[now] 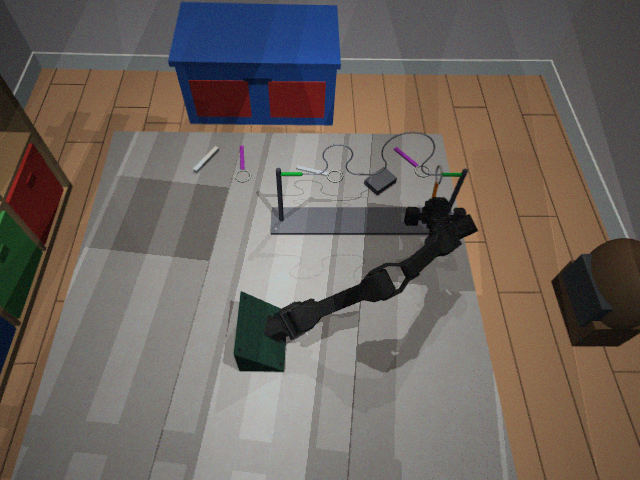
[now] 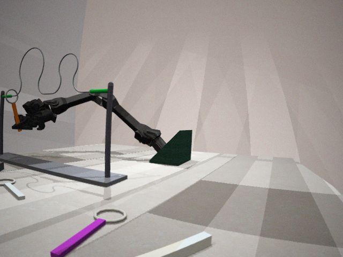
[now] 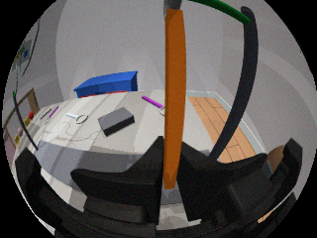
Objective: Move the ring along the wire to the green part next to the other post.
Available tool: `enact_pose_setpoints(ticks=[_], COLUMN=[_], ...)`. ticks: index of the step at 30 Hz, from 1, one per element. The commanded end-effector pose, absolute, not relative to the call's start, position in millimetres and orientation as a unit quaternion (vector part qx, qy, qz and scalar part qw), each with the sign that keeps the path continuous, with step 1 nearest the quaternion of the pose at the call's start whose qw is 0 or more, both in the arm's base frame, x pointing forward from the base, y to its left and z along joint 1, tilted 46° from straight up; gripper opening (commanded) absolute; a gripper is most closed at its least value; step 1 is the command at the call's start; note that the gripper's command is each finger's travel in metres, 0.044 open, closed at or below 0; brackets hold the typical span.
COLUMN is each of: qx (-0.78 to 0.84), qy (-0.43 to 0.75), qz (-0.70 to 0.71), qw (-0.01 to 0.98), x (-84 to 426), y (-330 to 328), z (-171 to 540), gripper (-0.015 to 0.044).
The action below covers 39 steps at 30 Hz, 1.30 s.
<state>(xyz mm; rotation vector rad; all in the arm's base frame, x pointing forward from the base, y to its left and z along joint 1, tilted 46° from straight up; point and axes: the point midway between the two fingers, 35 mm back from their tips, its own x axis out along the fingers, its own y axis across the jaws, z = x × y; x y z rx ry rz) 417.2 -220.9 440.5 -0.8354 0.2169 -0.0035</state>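
The ring is around the wire at the inner end of the green part by the right post. The wire passes near the ring's middle in the exterior view; I cannot tell whether they touch. My gripper is shut on the orange handle, low down, with the ring above. The grey wire runs in two tall humps to the other green part by the left post.
The posts stand on a grey base. Behind it lie a dark box, purple-handled rings, a white-handled ring and a white stick. A blue cabinet stands farther back.
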Motion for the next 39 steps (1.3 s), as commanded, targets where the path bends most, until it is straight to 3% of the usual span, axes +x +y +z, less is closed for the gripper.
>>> enact_pose_setpoints(ticks=[1, 19, 39], qx=[-0.404, -0.338, -0.154], qy=[0.139, 0.213, 0.239], qz=[-0.015, -0.024, 0.029], qw=[0.904, 0.916, 0.958], x=[407, 388, 381], y=[-216, -190, -139], z=[439, 420, 390], gripper=[-0.0150, -0.0150, -0.0150])
